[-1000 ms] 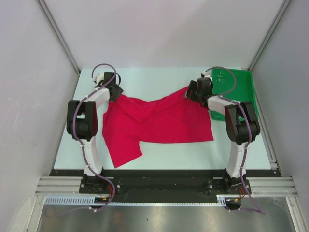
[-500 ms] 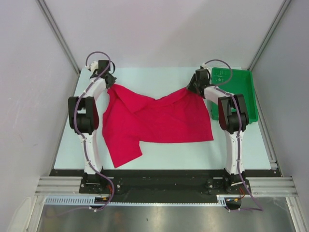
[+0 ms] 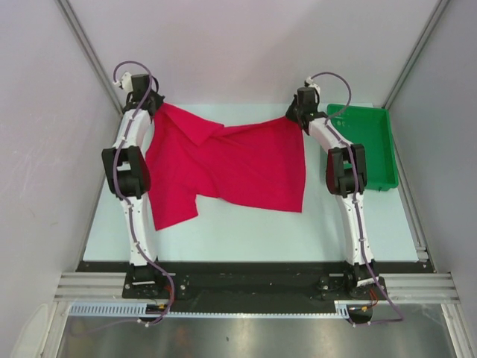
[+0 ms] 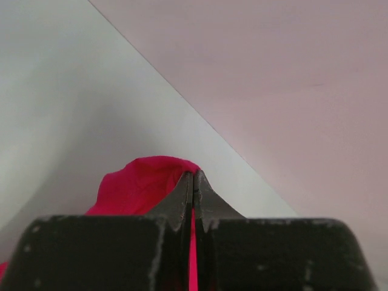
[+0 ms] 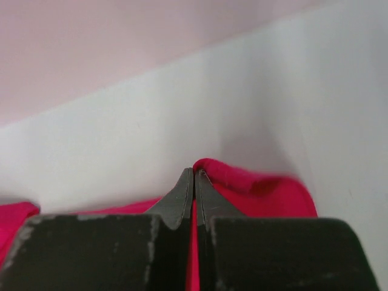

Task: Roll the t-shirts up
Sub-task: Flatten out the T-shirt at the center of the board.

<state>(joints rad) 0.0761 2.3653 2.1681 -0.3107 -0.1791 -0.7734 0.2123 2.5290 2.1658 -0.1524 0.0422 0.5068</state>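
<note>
The crimson t-shirt point(image 3: 231, 160) lies spread across the far half of the white table point(image 3: 246, 235), with a fold near its upper left and a sleeve trailing down at the lower left. My left gripper point(image 3: 154, 106) is shut on the shirt's far left corner; in the left wrist view red fabric point(image 4: 142, 185) bulges beside the pinched fingertips point(image 4: 193, 176). My right gripper point(image 3: 296, 119) is shut on the far right corner, where red cloth point(image 5: 254, 185) shows behind the closed tips point(image 5: 194, 173).
A green tray point(image 3: 369, 145) stands at the right of the table, just beyond the right arm. Grey walls close in on three sides, the back wall near both grippers. A metal rail runs along the near edge.
Both arms have stretched away toward the back wall, dragging the t-shirt's top edge farther back and left. Both grippers have closed on the fabric corners.
</note>
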